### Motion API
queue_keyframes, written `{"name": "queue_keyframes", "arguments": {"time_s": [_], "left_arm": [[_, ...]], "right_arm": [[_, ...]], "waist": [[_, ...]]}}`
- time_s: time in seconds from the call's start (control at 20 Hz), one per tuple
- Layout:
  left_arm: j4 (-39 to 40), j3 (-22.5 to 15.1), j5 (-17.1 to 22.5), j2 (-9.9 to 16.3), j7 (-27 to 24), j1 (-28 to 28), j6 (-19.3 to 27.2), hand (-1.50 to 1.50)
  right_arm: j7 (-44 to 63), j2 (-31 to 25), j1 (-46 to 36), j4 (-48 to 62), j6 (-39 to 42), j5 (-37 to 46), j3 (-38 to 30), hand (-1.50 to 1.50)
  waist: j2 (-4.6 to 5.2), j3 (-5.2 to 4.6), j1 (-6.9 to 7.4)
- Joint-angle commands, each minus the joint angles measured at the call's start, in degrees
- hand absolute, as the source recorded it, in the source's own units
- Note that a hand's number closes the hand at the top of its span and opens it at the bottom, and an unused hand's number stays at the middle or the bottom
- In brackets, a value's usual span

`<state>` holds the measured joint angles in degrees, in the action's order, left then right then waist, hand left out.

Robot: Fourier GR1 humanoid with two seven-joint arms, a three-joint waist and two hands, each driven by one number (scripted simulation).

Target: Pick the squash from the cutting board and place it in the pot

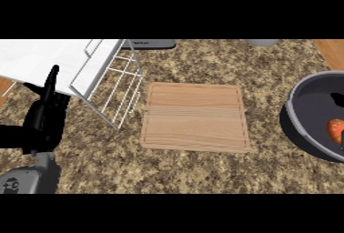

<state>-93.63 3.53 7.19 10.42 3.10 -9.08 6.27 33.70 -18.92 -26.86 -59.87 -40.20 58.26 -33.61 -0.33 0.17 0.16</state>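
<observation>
Lying in the grey pot (pixel 299 102), an orange squash (pixel 335 129); left hand (pixel 46 113) open, empty.

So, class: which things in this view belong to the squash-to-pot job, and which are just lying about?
Part of the job:
squash, already inside the pot
pot
cutting board

Just lying about:
wire rack
left hand, resting open at the left

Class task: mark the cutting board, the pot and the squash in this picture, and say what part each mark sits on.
cutting board (pixel 194 116): head view, middle of its bare wooden top.
pot (pixel 310 98): head view, bare grey inner wall.
squash (pixel 335 129): head view, its orange body inside the pot, at the right edge.
</observation>
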Motion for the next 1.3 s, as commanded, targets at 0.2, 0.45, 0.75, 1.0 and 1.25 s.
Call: {"name": "queue_keyframes", "arguments": {"time_s": [0.2,0.45,0.75,1.0,1.25], "left_arm": [[2.97,2.55,-0.15,1.18,-0.26,-4.42,0.49,0.00],[5.37,2.95,-0.07,1.13,-2.21,-4.37,-0.86,0.00],[0.60,1.35,-0.93,-0.28,-1.20,-0.99,-0.26,0.00],[0.69,1.33,-1.58,-0.88,2.78,-5.05,1.93,0.00],[5.08,1.75,-2.40,-1.01,-1.26,-4.59,0.52,0.00]], "right_arm": [[-2.72,4.90,6.30,-16.38,-8.00,-9.96,-2.31,-1.50],[-9.50,4.19,15.04,-22.05,-10.89,-17.94,-4.68,-1.50],[-17.07,9.83,28.74,-35.86,-11.09,-30.95,-5.77,-1.50],[-20.15,13.84,38.81,-46.36,-8.32,-36.84,-7.67,-1.50],[-27.47,12.84,43.72,-45.62,-4.90,-46.46,-13.00,-1.50]], "waist": [[0.08,-0.20,-1.56],[0.31,-0.16,-1.07],[0.17,-0.14,-1.05],[0.16,-0.16,-1.43],[0.27,-0.15,-1.06]]}}
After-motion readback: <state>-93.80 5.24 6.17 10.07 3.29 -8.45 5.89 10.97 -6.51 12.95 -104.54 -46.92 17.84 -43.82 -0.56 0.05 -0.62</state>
